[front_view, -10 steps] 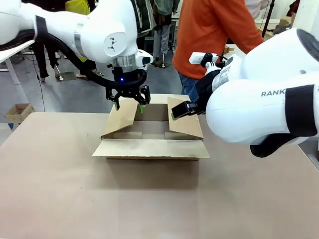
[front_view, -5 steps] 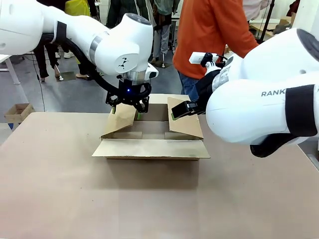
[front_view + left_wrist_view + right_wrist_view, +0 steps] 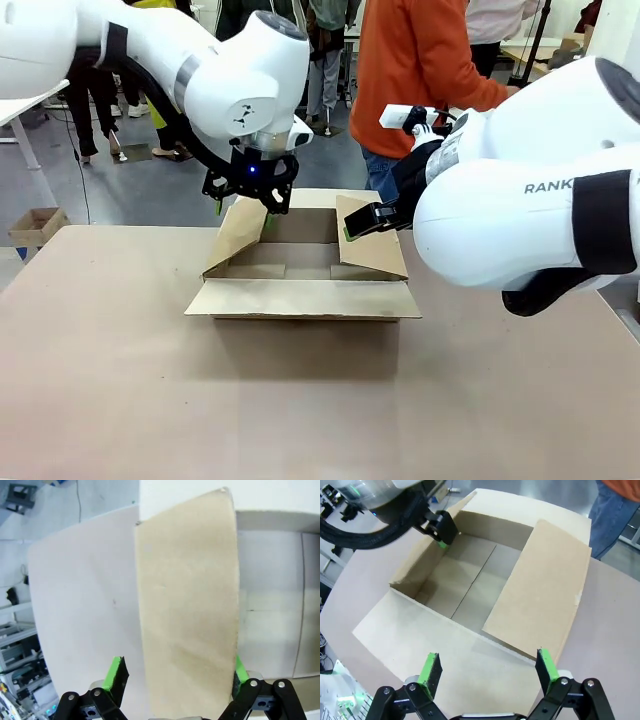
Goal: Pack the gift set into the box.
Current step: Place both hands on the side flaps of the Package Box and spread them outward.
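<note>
Sitting open on the tabletop [image 3: 300,400], a cardboard box [image 3: 300,298]. Left tool [image 3: 175,672] straddles its left flap [image 3: 235,235], spread wide — right tool [image 3: 489,665] equally wide.

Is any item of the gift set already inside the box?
No, in the right wrist view the floor of the box is bare cardboard.

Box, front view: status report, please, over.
Left gripper open, left flap between its fingers. Right gripper open, hovering over right flap. Box empty, flaps open. Person at far side.
</note>
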